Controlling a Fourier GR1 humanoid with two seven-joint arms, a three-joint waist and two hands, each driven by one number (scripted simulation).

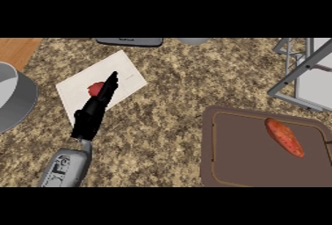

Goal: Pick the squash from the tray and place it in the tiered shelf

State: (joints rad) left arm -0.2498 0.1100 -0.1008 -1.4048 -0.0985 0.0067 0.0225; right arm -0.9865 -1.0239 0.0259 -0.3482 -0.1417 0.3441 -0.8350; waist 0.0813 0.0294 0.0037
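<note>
The fingers (112, 81) of the left hand (94, 110) are stretched out straight and released, grasping nothing; their tips lie over the small round red item (95, 88), partly hidden beneath them, which rests on the pale rectangular board (123, 66) at about ten o'clock on the speckled brown stone counter (168, 88); the right hand does not show at all.

The task's thing, a long orange-red squash (284, 137) with tapered ends, lies at about four o'clock on the dark brown rounded tray (224, 167), well apart from the hand; the grey metal-framed tiered shelf (301, 74) stands at about two o'clock, just beyond the tray's far edge.

By its look the squash should be stiff and fairly light, with a smooth skin that may slip and a round body apt to roll; a hold across its thick middle, fingers on one long side and thumb on the other, looks soundest.

A dark grey appliance (130, 41) sits at twelve o'clock and a grey round pot (13, 101) at nine; its label is too small to read; no other writing shows.
</note>
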